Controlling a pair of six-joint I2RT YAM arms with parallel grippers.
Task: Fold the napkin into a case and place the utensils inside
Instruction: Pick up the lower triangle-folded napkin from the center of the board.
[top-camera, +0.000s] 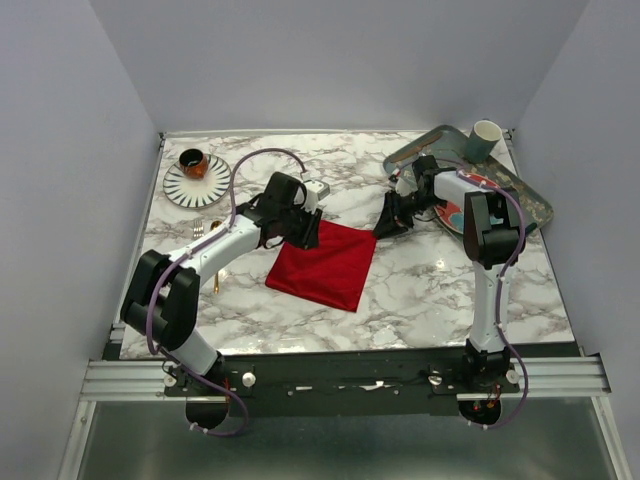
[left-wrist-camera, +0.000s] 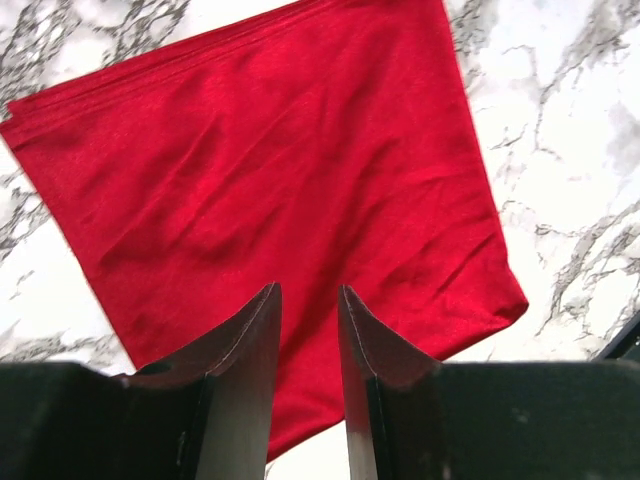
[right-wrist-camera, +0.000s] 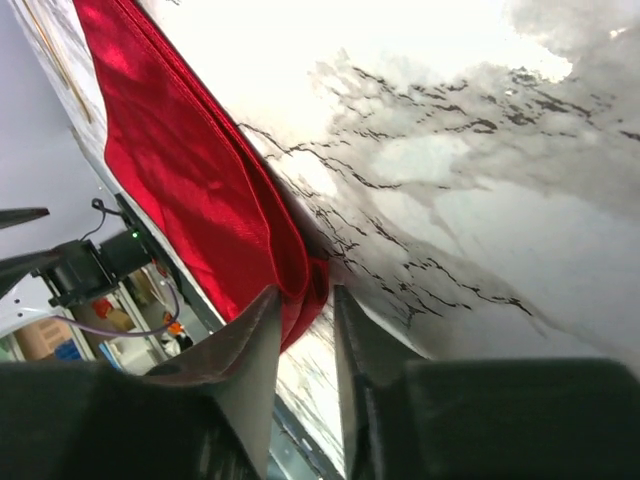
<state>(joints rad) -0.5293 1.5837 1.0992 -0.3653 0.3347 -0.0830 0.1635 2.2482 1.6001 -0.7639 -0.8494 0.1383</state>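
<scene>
**Napkin fold: both grippers at the far corners**

The utensils (top-camera: 203, 229) lie at the left of the table (top-camera: 420, 290), well apart from the cloth and not needed yet. The left gripper (left-wrist-camera: 308, 292) hangs over the napkin's (top-camera: 325, 265) far-left corner, jaws a little apart w/ nothing between them; the cloth lies flat below. The napkin sits mid-table. Its layered edges suggest it's already doubled, but it's not yet a narrow case. The right gripper (right-wrist-camera: 305, 292) is at the far-right corner, jaws narrowly parted, corner right at the tips; can't tell if it's pinched. To fold well: pinch all layers on both sides, lift only slightly, bring the far edge over in sync, and keep the edges aligned.
</scene>
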